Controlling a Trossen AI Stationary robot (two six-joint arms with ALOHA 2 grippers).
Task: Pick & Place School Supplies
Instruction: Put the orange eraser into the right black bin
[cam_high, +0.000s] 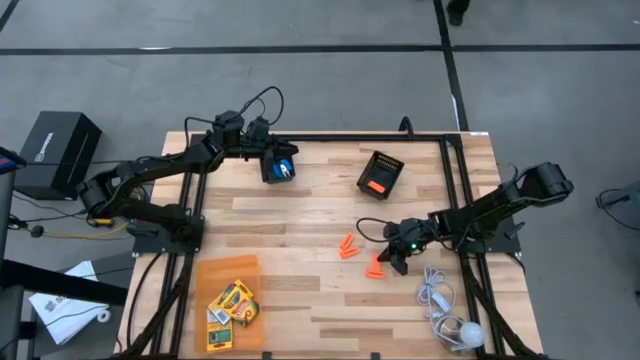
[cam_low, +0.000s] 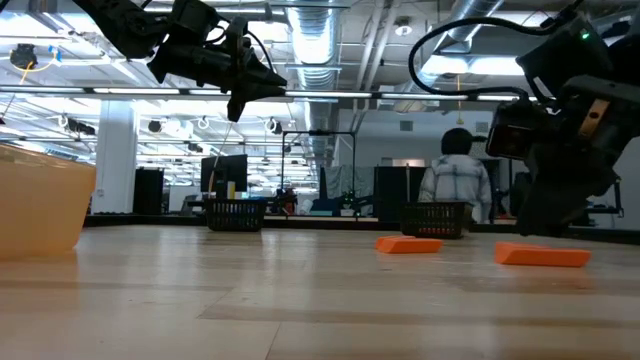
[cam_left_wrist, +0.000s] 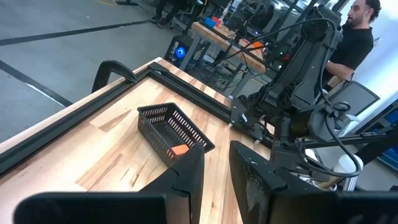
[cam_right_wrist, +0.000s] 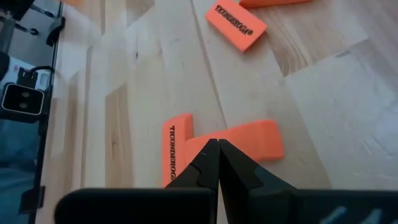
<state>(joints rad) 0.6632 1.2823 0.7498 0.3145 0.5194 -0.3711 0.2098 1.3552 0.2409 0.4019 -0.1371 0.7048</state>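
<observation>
I see the orange erasers (cam_high: 349, 247) at lower centre-right of the high view, lying loose on the wood in two small groups. The right wrist view gives me what the overhead cannot: three of them up close, two printed with dark lettering, and a pair touching at an angle (cam_right_wrist: 205, 146) just beyond the fingertips. The right gripper (cam_high: 397, 262) sits low beside the nearer group, its fingers (cam_right_wrist: 236, 167) pressed together with nothing between them. From the low view I get two erasers (cam_low: 408, 244) flat on the tabletop, with the right arm's dark body hanging at the right edge.

One more eraser (cam_high: 375, 186) lies inside the black bin (cam_high: 380, 172) at upper centre-right of the high view; the left wrist view confirms it, an orange block (cam_left_wrist: 179, 150) on the mesh floor.

The left gripper (cam_high: 280, 166) hangs raised at top centre, over the table's far edge. Overhead I see something blue and white in another black bin below it, probably the scissors (cam_high: 284, 168), though I can't make out the shape. Its own wrist view shows only the two dark fingers (cam_left_wrist: 186, 177) a little apart, and the object doesn't appear there.

The crayon boxes (cam_high: 231, 305) rest in the orange tray (cam_high: 222, 270) at lower left. A white cord and bulb (cam_high: 452, 322) lie at lower right. A person (cam_low: 456, 180) stands in the room beyond.
</observation>
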